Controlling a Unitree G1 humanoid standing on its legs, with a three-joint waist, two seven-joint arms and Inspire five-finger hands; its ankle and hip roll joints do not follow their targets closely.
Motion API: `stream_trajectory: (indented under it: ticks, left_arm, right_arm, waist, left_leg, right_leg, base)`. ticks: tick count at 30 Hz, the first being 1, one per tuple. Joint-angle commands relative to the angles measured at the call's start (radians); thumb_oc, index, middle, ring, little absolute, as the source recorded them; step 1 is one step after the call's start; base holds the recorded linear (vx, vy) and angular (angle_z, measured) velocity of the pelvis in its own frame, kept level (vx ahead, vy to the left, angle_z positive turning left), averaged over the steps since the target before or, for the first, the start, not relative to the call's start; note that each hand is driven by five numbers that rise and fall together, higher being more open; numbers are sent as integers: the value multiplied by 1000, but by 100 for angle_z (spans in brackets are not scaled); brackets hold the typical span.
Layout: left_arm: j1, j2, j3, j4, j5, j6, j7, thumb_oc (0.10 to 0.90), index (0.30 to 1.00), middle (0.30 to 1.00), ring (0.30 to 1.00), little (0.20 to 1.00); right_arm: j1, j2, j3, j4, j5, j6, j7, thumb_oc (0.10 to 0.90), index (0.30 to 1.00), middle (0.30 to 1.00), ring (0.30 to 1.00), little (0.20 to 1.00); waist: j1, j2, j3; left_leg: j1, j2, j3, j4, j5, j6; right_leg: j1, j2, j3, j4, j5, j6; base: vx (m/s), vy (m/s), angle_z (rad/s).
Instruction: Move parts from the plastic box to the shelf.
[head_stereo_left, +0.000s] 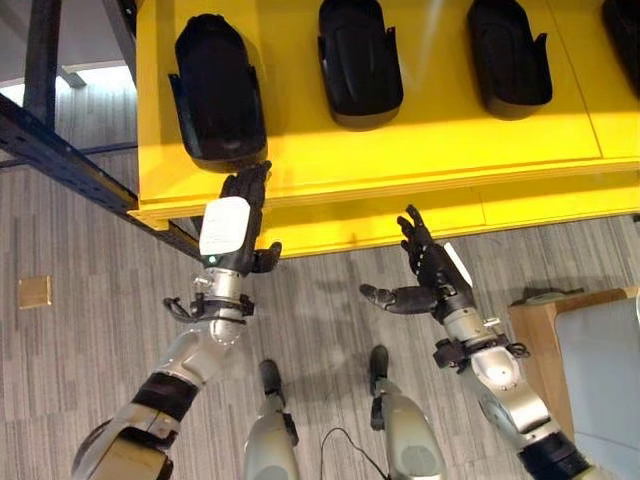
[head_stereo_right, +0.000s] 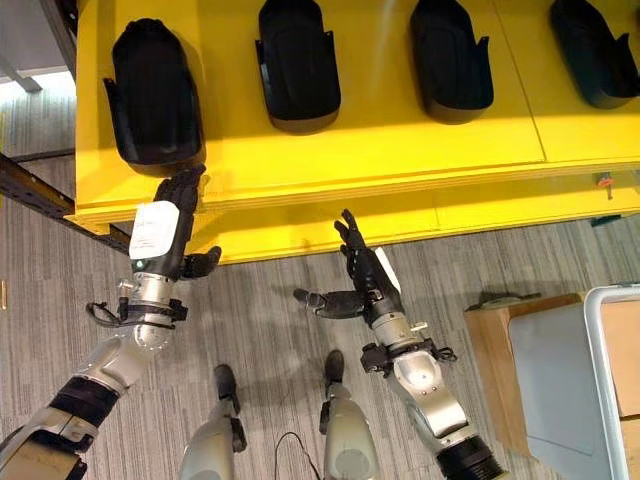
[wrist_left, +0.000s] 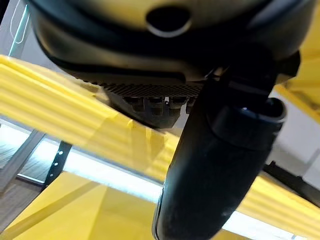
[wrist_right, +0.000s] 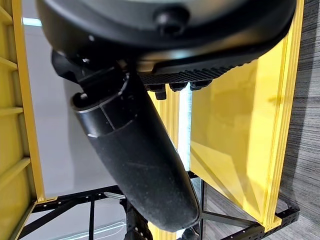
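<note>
A: Parts: you have four black moulded parts lying in a row on the yellow shelf (head_stereo_left: 420, 150). The leftmost part (head_stereo_left: 216, 90) sits nearest the shelf's left end, the second part (head_stereo_left: 360, 62) and third part (head_stereo_left: 508, 58) follow to its right, and a fourth part (head_stereo_right: 595, 50) lies near the right edge of the view.

B: Where is your left robot hand?

A: Your left robot hand (head_stereo_left: 243, 215) is raised to the front edge of the shelf, just below the leftmost part. Its fingers (head_stereo_left: 250, 182) point level forward, and the tips reach the shelf edge close to that part. I cannot tell whether they touch it. The hand holds nothing, and a white cover shows on its back.

B: And the right one?

A: Your right robot hand (head_stereo_left: 425, 272) hangs over the grey carpeted floor (head_stereo_left: 80, 350), in front of the shelf's lower yellow edge and well apart from the parts. Its fingers are spread and relaxed, the thumb stands out to the left, and the hand is empty.

B: Anything else nearby?

A: A wooden stand (head_stereo_right: 500, 345) carries a pale plastic box (head_stereo_right: 610, 370) at the lower right. I cannot tell what is inside the box. A dark metal frame (head_stereo_left: 60, 160) runs along the shelf's left side.
</note>
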Motion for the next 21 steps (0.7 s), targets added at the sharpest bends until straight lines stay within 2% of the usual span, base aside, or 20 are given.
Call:
stream_trajectory:
  ticks: [1,21]
  left_arm:
    - [-108,46,8,-1,54,-15,96,900,1000,1000,1000,1000]
    - [-145,45,9,102,24,18,101,900,1000,1000,1000,1000]
  right_arm:
    - [-48,-15,-37,-119,36,-126,21,900,1000,1000,1000,1000]
    - [-26,-26,-41,-136,43,-125,33,900,1000,1000,1000,1000]
  waist:
    - [0,-23,-65]
    - [-10,-40,-50]
  left_leg:
    - [-3,77,-33,73,-41,-41]
    - [-25,74,-42,94,-47,-42]
  right_leg:
    - [-40,-95,21,93,-20,91]
    - [-48,-98,18,92,-12,93]
  base:
    - [0,0,0]
    - [0,0,0]
